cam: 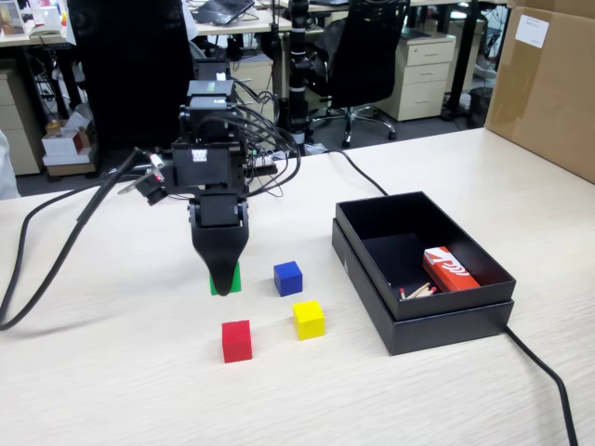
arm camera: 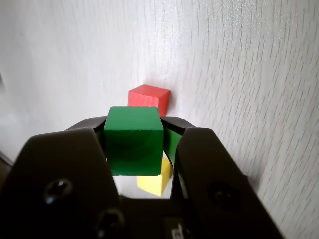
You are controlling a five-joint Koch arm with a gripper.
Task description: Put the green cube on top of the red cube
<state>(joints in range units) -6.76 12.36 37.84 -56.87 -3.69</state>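
- Gripper (arm camera: 135, 144): in the wrist view the two black jaws stand one on each side of the green cube (arm camera: 134, 140), closed in against its side faces. The cube sits squarely between them. Judged as a firm hold.
- Green cube, height: in the fixed view the gripper (cam: 221, 283) points straight down with the green cube (cam: 232, 277) showing just behind its tip, at or barely off the table (cam: 112, 390). Whether it is lifted clear cannot be told.
- Landmark, the red cube (cam: 236, 340): it stands alone on the table, upright, nothing on top of it.
- Key relation: in the fixed view the green cube lies behind the red cube, nearer the arm's base, near but not touching. In the wrist view the red cube (arm camera: 149, 99) shows directly beyond the held cube, almost in line with it, a shade to the right.
- Neighbours of the red cube: the yellow cube (cam: 309, 318) stands just to its right in the fixed view, and the blue cube (cam: 287, 277) lies behind that. The black box (cam: 423, 330) lies well to the right.
- Judgement: the coming move calls for a lift, then a short carry forward, away from the base, to above the red cube. The yellow cube leaves little room on that side.
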